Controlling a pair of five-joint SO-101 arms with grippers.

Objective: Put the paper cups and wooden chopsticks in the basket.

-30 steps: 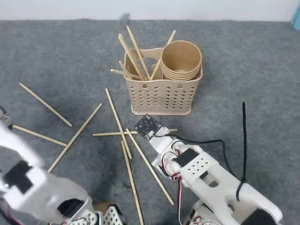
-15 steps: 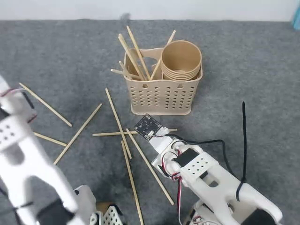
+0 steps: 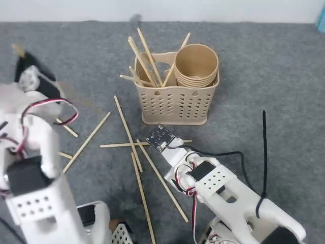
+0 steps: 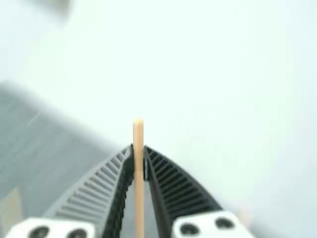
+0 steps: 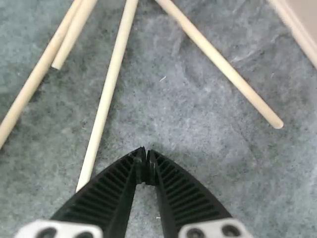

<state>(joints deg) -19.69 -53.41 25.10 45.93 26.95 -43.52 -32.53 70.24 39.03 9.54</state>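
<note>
Left arm swung up from the lower-left corner; left gripper [image 3: 24, 61] now sits raised at far left. Its wrist view shows what the high view blurs: jaws clamped on a chopstick [image 4: 138, 131]. Right gripper [image 5: 144, 157] has tips together over the carpet [image 5: 208, 148], beside loose chopsticks [image 5: 106, 99]. Basket [image 3: 175, 107] holds paper cups [image 3: 196, 63] and upright sticks [image 3: 144, 56].

Beige perforated basket [image 3: 175, 104], tan paper cups [image 3: 196, 61], pale wooden chopsticks [image 3: 127, 131], grey carpet [image 3: 274, 76].
</note>
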